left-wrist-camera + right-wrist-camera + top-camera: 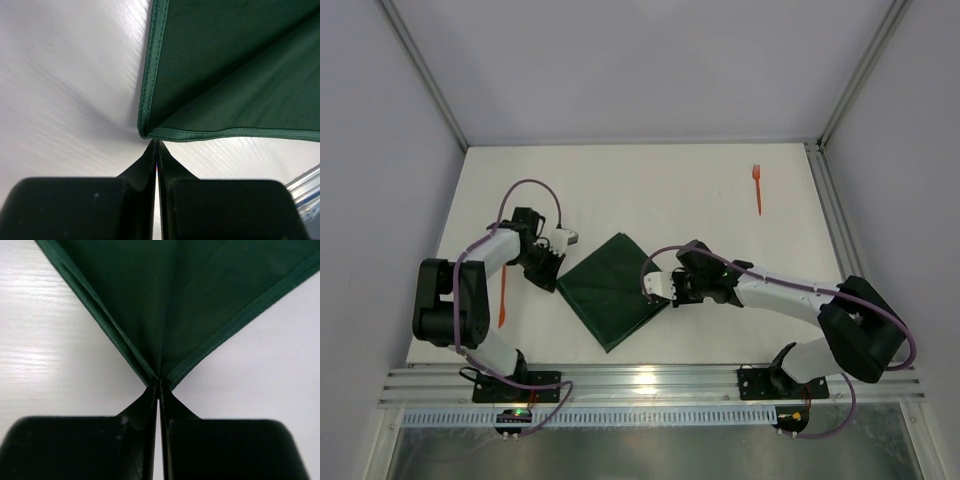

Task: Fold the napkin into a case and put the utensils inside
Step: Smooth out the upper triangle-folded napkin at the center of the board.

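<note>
The dark green napkin lies folded as a diamond in the middle of the white table. My left gripper is at its left corner and my right gripper at its right corner. In the left wrist view the gripper is shut, its tips pinching the hem of the napkin beside the corner. In the right wrist view the gripper is shut on the tip of the napkin. An orange fork lies far back right. A second orange utensil lies by my left arm.
An aluminium rail runs along the near table edge, and part of it shows in the left wrist view. Grey enclosure walls stand on three sides, with a metal strip along the right edge.
</note>
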You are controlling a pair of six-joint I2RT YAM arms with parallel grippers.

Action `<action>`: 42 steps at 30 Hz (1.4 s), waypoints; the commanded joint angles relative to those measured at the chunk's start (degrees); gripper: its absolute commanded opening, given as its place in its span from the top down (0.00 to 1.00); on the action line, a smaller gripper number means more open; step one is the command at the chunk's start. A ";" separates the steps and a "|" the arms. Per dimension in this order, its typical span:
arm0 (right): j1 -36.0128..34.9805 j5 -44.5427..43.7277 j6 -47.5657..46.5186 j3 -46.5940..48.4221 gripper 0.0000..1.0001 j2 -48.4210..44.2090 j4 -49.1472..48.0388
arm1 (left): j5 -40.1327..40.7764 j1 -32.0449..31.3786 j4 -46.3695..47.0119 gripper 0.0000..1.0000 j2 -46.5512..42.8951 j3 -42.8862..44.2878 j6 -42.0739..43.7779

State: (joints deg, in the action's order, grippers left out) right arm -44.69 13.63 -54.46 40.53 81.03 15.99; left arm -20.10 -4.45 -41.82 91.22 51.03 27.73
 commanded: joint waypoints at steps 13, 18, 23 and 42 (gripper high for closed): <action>-1.63 -5.54 2.78 -3.97 0.96 -2.55 -11.07 | -1.26 -0.12 -3.51 0.96 -5.00 2.05 3.65; -2.16 -6.51 2.08 -4.41 0.96 -2.11 -11.42 | -3.01 -0.03 -10.20 0.79 -6.40 5.22 7.25; -2.33 -7.39 1.72 -4.94 0.96 -2.90 -12.64 | -5.21 0.05 -12.76 0.64 -6.67 7.94 8.23; -3.39 -10.29 4.36 -10.39 0.96 -4.48 -23.99 | 0.15 -4.78 -0.01 0.73 1.77 2.59 1.54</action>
State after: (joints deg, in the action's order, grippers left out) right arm -47.68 3.77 -50.74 30.30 78.32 -4.36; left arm -20.95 -9.10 -43.35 93.43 54.46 28.75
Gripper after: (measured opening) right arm 0.041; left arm 0.321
